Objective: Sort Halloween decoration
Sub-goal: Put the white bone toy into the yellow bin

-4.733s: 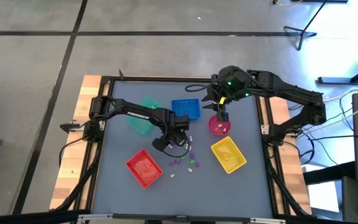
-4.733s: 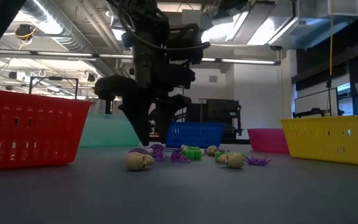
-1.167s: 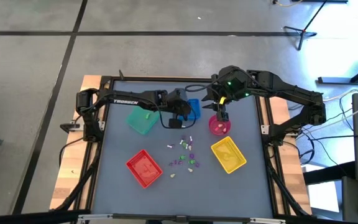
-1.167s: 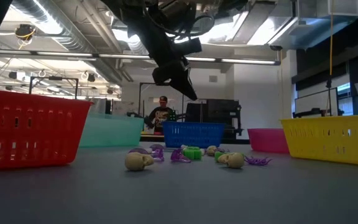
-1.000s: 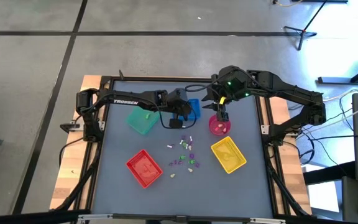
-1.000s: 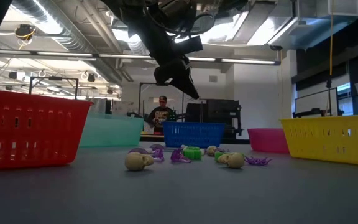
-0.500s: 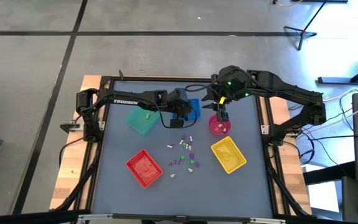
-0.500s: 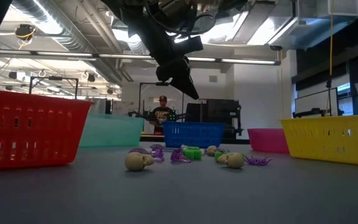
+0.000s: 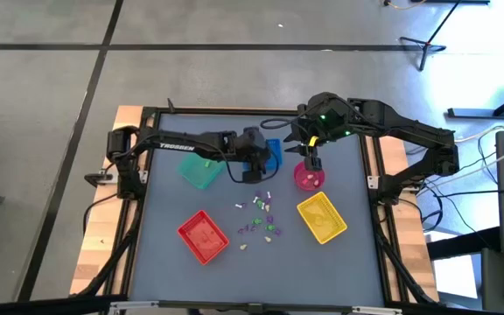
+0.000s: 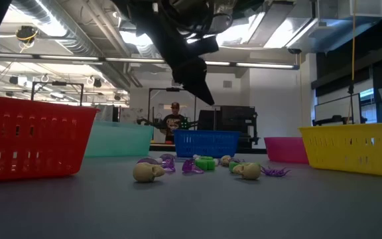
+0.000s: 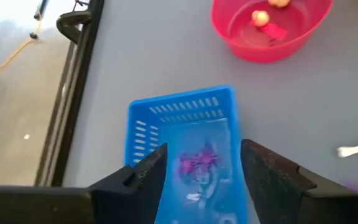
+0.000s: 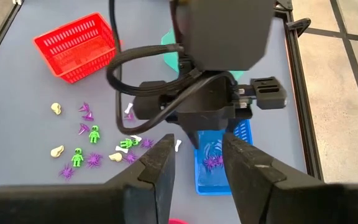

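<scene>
Several tiny trinkets (image 9: pixel 261 219), purple, green and whitish, lie scattered on the grey table between the red tray and the yellow tray; they also show in the low view (image 10: pixel 204 166) and the right wrist view (image 12: pixel 92 146). My left gripper (image 11: pixel 201 180) is open and empty, high above the blue tray (image 11: pixel 185 149), which holds purple trinkets (image 11: pixel 196 165). In the high view my left gripper (image 9: pixel 254 166) stands at that tray's left side. My right gripper (image 12: pixel 201 168) is open and empty, hovering beside the pink bowl (image 9: pixel 309 178), toward the blue tray.
A red tray (image 9: pixel 203 235) stands near left, a yellow tray (image 9: pixel 321 217) near right, a green tray (image 9: pixel 198 169) far left. The pink bowl (image 11: pixel 269 28) holds a few pinkish pieces. A person (image 10: pixel 173 119) shows in the room behind the table.
My left gripper has risen and moved toward the table's far edge, over the blue tray. The trinkets on the table have stayed where they were.
</scene>
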